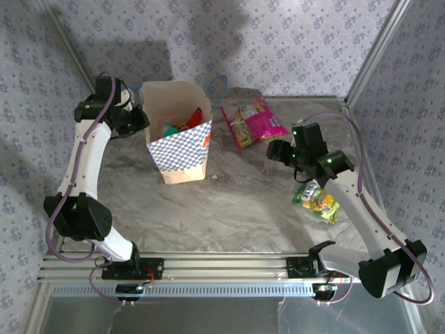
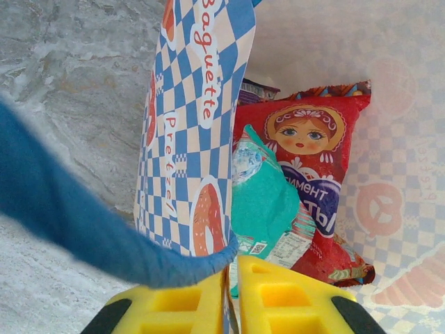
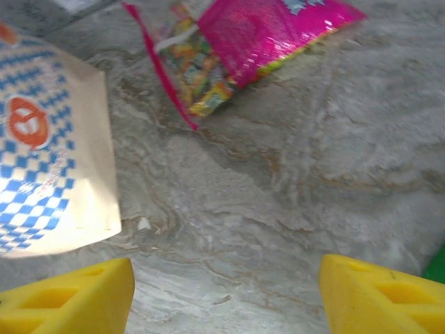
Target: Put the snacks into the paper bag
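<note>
Two packets lie on the table (image 1: 236,202) outside the paper bag (image 1: 179,149): the magenta packet (image 1: 254,122) just right of it at upper centre of the top view, and the green-yellow packet (image 1: 316,200) at centre right. Inside the bag show a red packet (image 2: 313,160) and a teal packet (image 2: 261,202). The left gripper (image 2: 229,299) pinches the bag's left wall, fingers nearly together. The right gripper (image 3: 222,306) hangs spread wide and empty over bare table.

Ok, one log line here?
left claw: shut on paper bag rim | right claw: open | magenta packet, green-yellow packet: outside bag
</note>
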You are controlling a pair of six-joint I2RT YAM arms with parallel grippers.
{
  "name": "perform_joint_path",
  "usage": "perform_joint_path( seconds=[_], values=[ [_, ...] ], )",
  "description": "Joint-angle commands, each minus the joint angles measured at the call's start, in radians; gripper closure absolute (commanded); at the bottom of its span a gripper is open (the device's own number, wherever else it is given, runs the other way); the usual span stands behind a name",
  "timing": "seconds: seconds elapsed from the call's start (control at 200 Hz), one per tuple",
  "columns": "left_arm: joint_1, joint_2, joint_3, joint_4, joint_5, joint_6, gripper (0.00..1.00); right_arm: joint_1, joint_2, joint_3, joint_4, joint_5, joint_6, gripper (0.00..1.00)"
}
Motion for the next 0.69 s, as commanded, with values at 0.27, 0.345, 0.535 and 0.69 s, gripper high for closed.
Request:
perform_joint_path(
  seconds=[0.27, 0.345, 0.535, 0.69],
  values=[
    [-0.007, 0.018, 0.032, -0.015, -0.014, 0.014, 0.87, -0.168, -0.088, -0.153, -0.08, 0.037, 0.199, 0.22],
    [-0.007, 0.018, 0.031, -0.014, -0.017, 0.016, 0.87, -0.222, -0.101, -0.176, -0.12, 0.028, 0.22, 0.22],
    [-0.007, 0.021, 0.027, -0.008, -0.022, 0.015, 0.87, -0.341, -0.163, -0.265, -0.144, 0.007, 0.28, 0.21],
    [-0.008, 0.027, 0.025, -0.008, -0.022, 0.014, 0.87, -0.435, -0.212, -0.353, -0.145, -0.029, 0.341, 0.2]
  ],
)
